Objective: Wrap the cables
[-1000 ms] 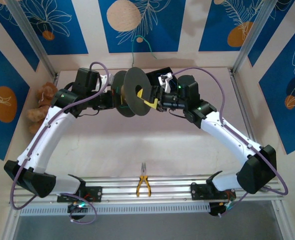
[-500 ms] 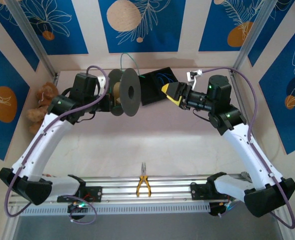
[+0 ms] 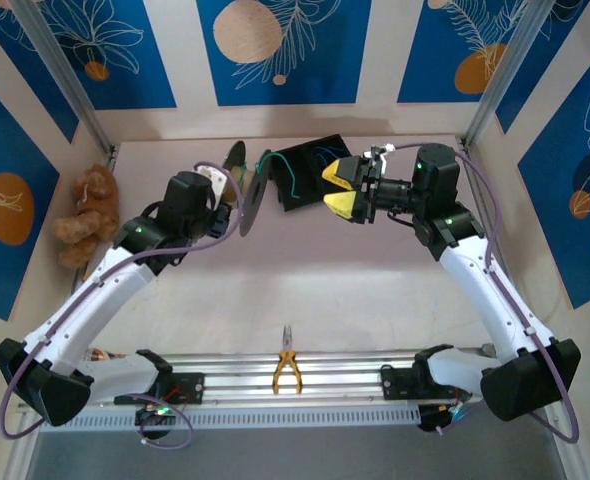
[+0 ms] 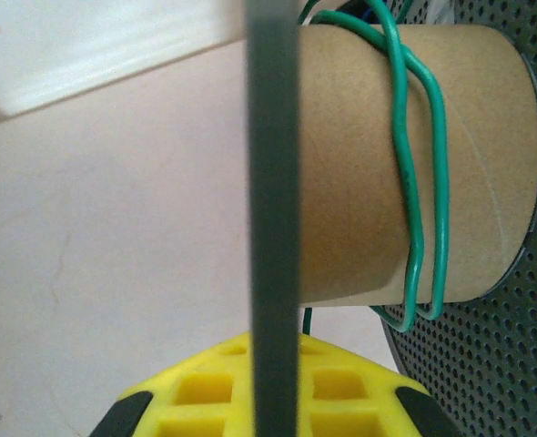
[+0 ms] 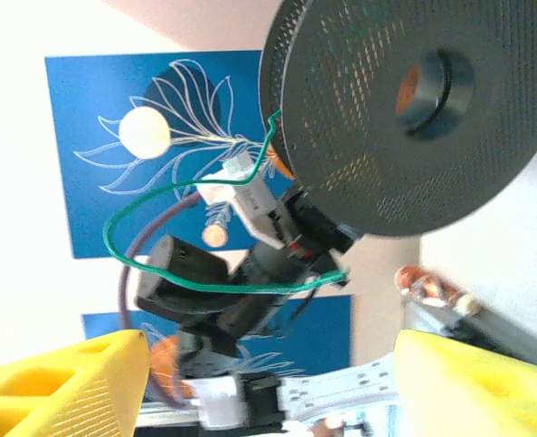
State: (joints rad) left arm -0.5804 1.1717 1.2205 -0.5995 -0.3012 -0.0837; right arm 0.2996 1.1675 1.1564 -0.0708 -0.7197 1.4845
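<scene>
Winding is the step in hand, judged from how things lie: the left gripper (image 3: 225, 198) is clamped on the near flange of the spool (image 3: 250, 190), whose dark edge runs up between the yellow pads in the left wrist view, and it holds the reel raised above the table (image 3: 305, 290) toward the back wall. The green cable (image 4: 405, 182) lies in two loose turns round the cardboard core (image 4: 469, 155), sitting near the perforated far flange, not snug against each other. From there the rest of the strand leaves the rim and sags in a wide free loop in the air between spool and right arm, plain in the right wrist view. The right gripper (image 3: 337, 189) faces the reel with its jaws well apart and nothing between them (the loop hangs ahead of the pads, not within them, so far as that view tells). Much of the cable seems wound already, so the job looks well along. The next move calls for the right fingers to close on that slack strand and carry it round the core under light tension, lest the thin wire spring off the turns already laid
</scene>
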